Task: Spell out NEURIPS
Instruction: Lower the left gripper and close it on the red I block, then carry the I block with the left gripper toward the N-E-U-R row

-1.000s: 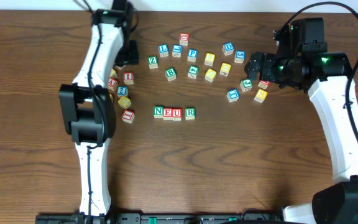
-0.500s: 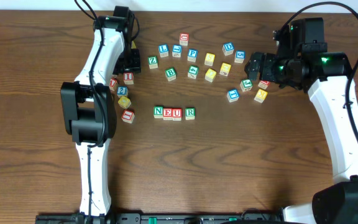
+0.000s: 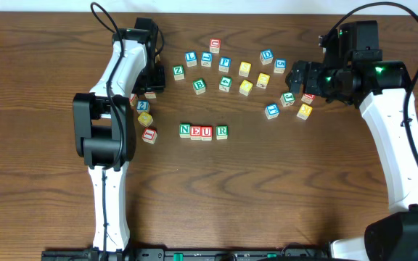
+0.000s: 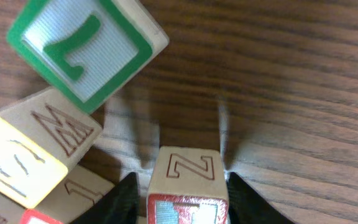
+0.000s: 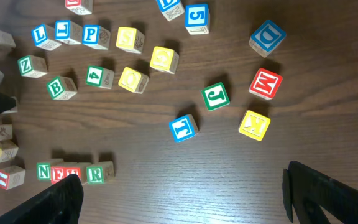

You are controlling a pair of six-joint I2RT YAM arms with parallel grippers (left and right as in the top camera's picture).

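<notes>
Left gripper (image 4: 180,182) brackets a red-framed cube (image 4: 188,167); right gripper (image 5: 180,177) gapes empty.
The overhead view shows only part of that cube, and I cannot tell whether it is clamped. A green-framed cube (image 4: 82,53) sits at 11 o'clock. Overhead, the left arm (image 3: 118,69) covers it, and the N-E-U-R row (image 3: 203,131) lies at 4 o'clock.

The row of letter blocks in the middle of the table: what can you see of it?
The row is four small wooden cubes lying flat on the dark wood-grain table, letters up: green-framed N, red E, red U, green R, spelling NEUR left to right in the overhead view. N, E and U sit touching side by side; R seems a sliver apart. Nothing else touches it.
</notes>
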